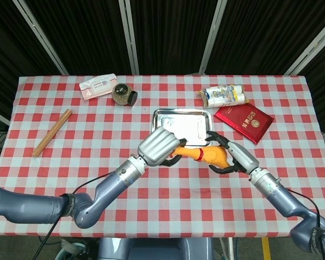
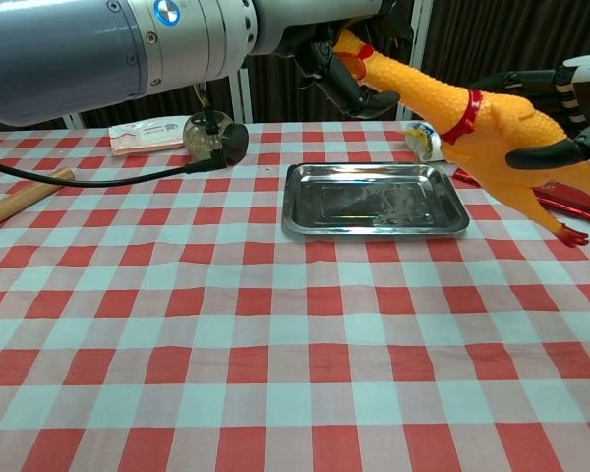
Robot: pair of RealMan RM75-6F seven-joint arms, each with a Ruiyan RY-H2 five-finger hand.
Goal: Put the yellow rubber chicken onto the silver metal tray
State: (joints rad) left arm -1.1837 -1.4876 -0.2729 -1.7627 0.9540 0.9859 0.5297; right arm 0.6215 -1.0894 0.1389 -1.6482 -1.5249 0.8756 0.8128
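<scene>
The yellow rubber chicken (image 1: 206, 155) (image 2: 482, 128) hangs in the air just in front of the silver metal tray (image 1: 183, 126) (image 2: 374, 200), stretched between both hands. My left hand (image 1: 160, 146) (image 2: 339, 54) grips its head and neck. Around its body my right hand (image 1: 233, 156) (image 2: 560, 108) holds it from the right side. In the chest view the chicken's feet point down to the right, above the table beside the tray. The tray holds nothing.
A red booklet (image 1: 244, 122) and a white packet (image 1: 223, 96) lie right of and behind the tray. A dark round jar (image 1: 123, 93) and a pink-white pack (image 1: 97, 85) sit at the back left. A wooden stick (image 1: 52, 132) lies at the left.
</scene>
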